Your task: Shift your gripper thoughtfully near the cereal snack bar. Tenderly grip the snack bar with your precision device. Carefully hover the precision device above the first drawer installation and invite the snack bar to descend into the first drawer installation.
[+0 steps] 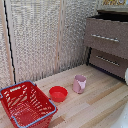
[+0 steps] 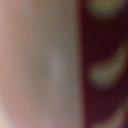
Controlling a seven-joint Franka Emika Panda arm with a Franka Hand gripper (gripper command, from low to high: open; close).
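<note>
The first drawer installation (image 1: 106, 31) is the upper drawer of the brown dresser at the exterior view's upper right. It has a long silver bar handle and stands pulled out, with a dark gap showing above its front. The cereal snack bar is held in the gripper and shows as a close blur in the wrist view. The gripper's fingers show in neither view; only a white bit at the exterior view's right edge (image 1: 126, 76) may belong to the arm. The wrist view is a close blur: a pale pinkish surface (image 2: 40, 65) beside a dark maroon area with pale curved shapes.
The lower brown drawer (image 1: 107, 62) sits shut below the upper one. On the wooden table stand a pink cup (image 1: 79, 83), a red bowl (image 1: 58, 93) and a red wire basket (image 1: 25, 104) at the front left. A pale slatted screen lines the back.
</note>
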